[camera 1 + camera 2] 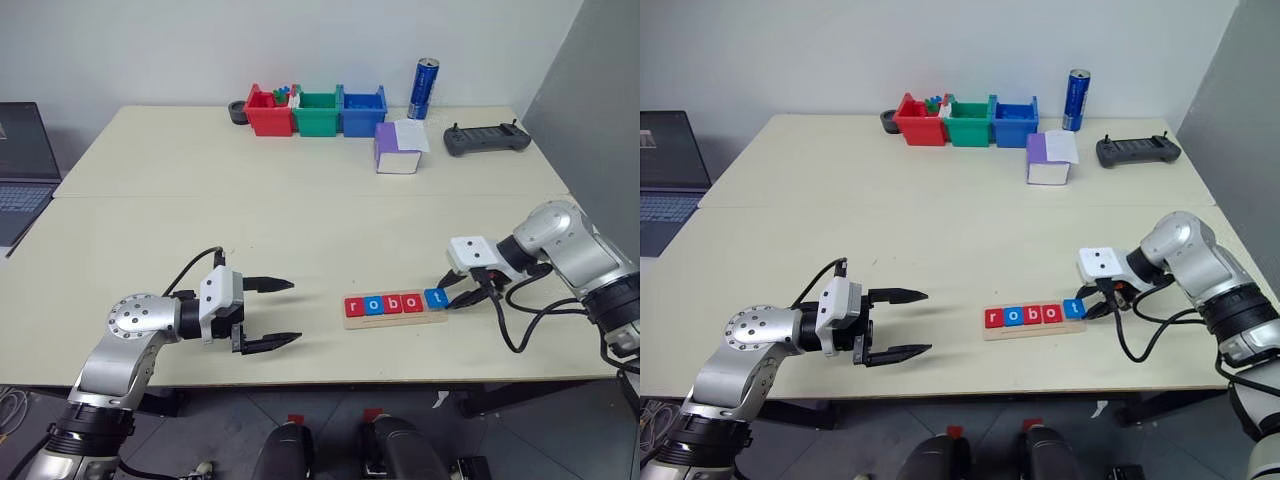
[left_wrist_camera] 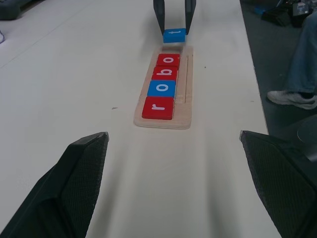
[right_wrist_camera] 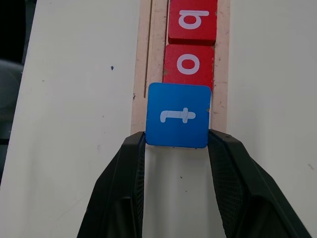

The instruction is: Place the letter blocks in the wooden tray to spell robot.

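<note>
The wooden tray (image 1: 395, 320) lies near the table's front edge and holds a row of letter blocks: red r (image 1: 353, 306), blue o (image 1: 373, 305), red b (image 1: 392, 304) and red o (image 1: 411, 302). My right gripper (image 1: 452, 299) is shut on the blue t block (image 3: 178, 116), pinching its two sides. It holds the block at the tray's right end, just past the red o (image 3: 188, 64); I cannot tell whether it touches the tray. My left gripper (image 1: 294, 312) stands open to the left of the tray, apart from it, pointing at it with nothing between its fingers.
At the table's back stand a red bin (image 1: 268, 115), a green bin (image 1: 318, 115), a blue bin (image 1: 362, 112), a blue can (image 1: 424, 88), a purple-and-white box (image 1: 400, 150) and a black controller (image 1: 486, 139). A laptop (image 1: 20, 175) sits at the left. A person's leg (image 2: 303, 54) stands beside the table.
</note>
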{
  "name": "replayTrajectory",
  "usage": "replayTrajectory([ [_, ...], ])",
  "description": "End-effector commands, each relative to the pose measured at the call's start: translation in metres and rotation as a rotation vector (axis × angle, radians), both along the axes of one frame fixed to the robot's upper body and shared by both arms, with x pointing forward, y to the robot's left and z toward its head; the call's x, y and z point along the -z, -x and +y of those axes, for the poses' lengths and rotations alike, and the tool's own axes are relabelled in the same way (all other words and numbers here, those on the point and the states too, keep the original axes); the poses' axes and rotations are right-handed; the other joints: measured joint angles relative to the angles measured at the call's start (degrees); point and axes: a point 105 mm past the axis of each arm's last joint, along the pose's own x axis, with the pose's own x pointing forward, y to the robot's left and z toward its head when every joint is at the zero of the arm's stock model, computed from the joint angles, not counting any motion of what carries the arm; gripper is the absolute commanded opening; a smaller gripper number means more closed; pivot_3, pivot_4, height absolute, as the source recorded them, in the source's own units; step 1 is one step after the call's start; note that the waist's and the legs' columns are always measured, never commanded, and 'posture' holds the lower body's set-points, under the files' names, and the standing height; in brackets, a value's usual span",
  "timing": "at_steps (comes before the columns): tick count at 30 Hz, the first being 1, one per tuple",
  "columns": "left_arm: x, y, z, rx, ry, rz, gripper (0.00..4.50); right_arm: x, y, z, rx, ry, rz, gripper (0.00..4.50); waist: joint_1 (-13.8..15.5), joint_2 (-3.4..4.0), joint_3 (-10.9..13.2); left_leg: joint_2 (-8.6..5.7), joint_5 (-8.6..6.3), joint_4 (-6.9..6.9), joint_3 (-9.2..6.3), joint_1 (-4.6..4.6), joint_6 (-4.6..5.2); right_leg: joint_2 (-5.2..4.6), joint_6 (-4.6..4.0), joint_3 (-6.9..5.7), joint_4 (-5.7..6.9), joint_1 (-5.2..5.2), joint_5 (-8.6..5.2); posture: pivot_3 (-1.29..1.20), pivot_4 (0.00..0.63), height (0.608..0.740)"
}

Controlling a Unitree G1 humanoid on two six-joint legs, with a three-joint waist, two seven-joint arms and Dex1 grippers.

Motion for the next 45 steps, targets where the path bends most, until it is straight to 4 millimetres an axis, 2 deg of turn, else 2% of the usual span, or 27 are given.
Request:
replayTrajectory([
  [1, -0.007, 0.002, -0.002, 0.005, 0.004, -0.035, 4.5, -0.002, 0.003, 0.002, -0.039, 0.026, 0.001, 1.48, 0.0, 0.0, 0.0, 0.0, 0.0, 0.0, 0.0, 0.0, 0.0, 0.0, 0.0, 0.0, 0.0, 0.0, 0.0, 0.0, 0.15, 0.74],
  [13, -0.006, 0.002, -0.002, -0.004, 0.008, -0.036, 4.5, 0.004, -0.004, -0.002, -0.039, 0.072, -0.027, 1.48, 0.0, 0.0, 0.0, 0.0, 0.0, 0.0, 0.0, 0.01, 0.0, 0.0, 0.0, -0.01, 0.0, 0.0, 0.0, 0.0, 0.15, 0.74],
  [30, -0.007, 0.0, -0.001, -0.002, 0.005, -0.041, 4.5, 0.001, -0.006, 0.019, -0.068, 0.041, -0.049, 1.48, 0.1, -0.01, 0.0, 0.01, 0.0, 0.0, -0.01, 0.01, 0.0, 0.01, 0.0, -0.01, 0.02, 0.0, 0.0, 0.0, 0.15, 0.74],
  [45, -0.007, -0.001, -0.002, 0.0, 0.003, -0.043, 4.5, -0.003, -0.011, 0.014, -0.056, 0.052, -0.079, 1.48, 0.1, -0.01, 0.0, 0.0, 0.0, 0.0, -0.01, 0.01, 0.0, 0.0, 0.0, -0.01, 0.01, 0.01, 0.0, 0.0, 0.15, 0.74],
])
